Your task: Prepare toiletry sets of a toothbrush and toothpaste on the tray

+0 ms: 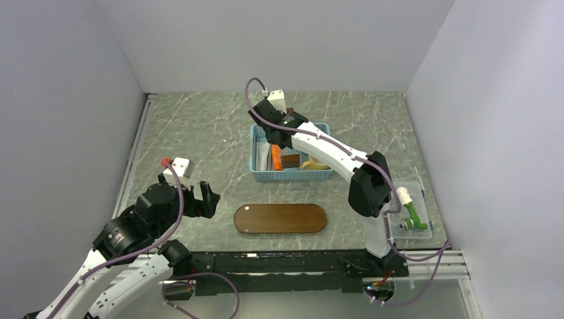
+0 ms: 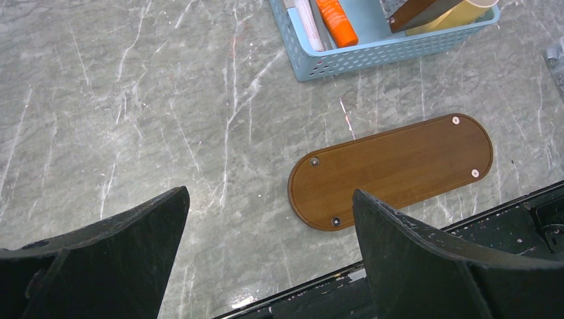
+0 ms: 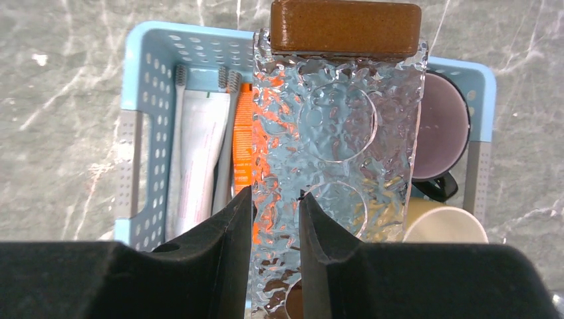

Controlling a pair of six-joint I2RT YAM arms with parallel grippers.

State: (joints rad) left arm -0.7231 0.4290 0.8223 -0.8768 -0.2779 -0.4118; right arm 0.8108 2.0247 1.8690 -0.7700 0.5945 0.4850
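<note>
The dark-brown wooden tray (image 1: 279, 218) lies bare at the table's near middle and also shows in the left wrist view (image 2: 399, 166). The light-blue basket (image 1: 290, 177) behind it holds pale toothbrushes (image 3: 178, 133), a white toothpaste tube (image 3: 199, 159) and an orange tube (image 3: 243, 146). My right gripper (image 1: 278, 141) hangs over the basket. Its jaws (image 3: 275, 193) stand a narrow gap apart with a clear rippled holder (image 3: 339, 119), capped by a brown wooden block, between them. My left gripper (image 1: 203, 198) is wide open and empty (image 2: 269, 193), left of the tray.
A dark mug (image 3: 439, 126) and a pale yellow cup (image 3: 445, 226) sit in the basket's right half. A small clear plastic box (image 1: 412, 212) with a green item stands at the table's right edge. Grey walls enclose the table on three sides.
</note>
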